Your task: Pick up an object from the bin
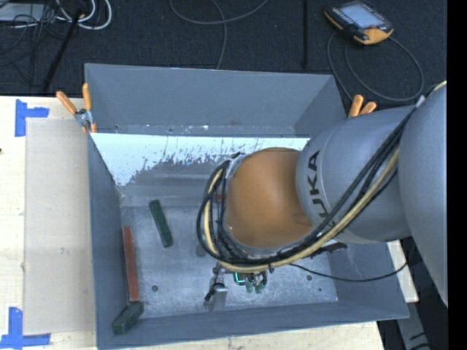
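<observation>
A KUKA arm (379,181) reaches in from the right of the frame over a grey metal bin (204,97); its orange wrist cover (263,195), ringed by looped cables (208,217), hangs over the middle of the bin floor. The gripper (237,286) sits below the cover, low over the floor at lower centre of the frame; from this spot I cannot tell whether it is open or closed, and nothing can be seen gripped in it.

A small grey piece (215,294) shows just at the gripper's lower left, touching or nearly touching it; whether it is a loose thing or part of the tool cannot be made out.

The other loose things lie well apart from the gripper, on the left side of the floor. A dark green bar (160,223) lies flat at left of centre, its long axis steep in the frame, running from upper left to lower right. A long red-brown stick (131,263) lies along the foot of the left wall, almost straight up and down in the frame, its upper end leaning a touch to the left. Just below the stick's lower end, a dark green block (128,318) sits in the lower left corner, its long axis tilted from lower left to upper right.
</observation>
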`<state>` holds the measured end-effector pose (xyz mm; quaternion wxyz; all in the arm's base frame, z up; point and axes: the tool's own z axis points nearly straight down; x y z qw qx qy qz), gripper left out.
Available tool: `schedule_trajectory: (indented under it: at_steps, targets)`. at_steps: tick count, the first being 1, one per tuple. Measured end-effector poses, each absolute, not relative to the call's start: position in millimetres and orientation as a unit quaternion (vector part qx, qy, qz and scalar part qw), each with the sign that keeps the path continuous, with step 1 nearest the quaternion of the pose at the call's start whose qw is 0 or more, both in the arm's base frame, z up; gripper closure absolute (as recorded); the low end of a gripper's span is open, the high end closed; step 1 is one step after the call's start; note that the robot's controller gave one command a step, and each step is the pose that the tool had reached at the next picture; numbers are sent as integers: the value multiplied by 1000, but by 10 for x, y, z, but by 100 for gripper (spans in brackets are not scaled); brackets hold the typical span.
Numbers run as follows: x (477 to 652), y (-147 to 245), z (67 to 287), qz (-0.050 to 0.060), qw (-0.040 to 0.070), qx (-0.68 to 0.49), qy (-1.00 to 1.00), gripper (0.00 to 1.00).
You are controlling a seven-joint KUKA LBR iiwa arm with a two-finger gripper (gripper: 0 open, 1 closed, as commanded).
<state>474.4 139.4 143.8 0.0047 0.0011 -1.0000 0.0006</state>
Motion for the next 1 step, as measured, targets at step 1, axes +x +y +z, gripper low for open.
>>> schedule_trajectory:
  at_steps: [1]
  targets:
    - [4764,1389,1471,0,2,-1,-1000,0]
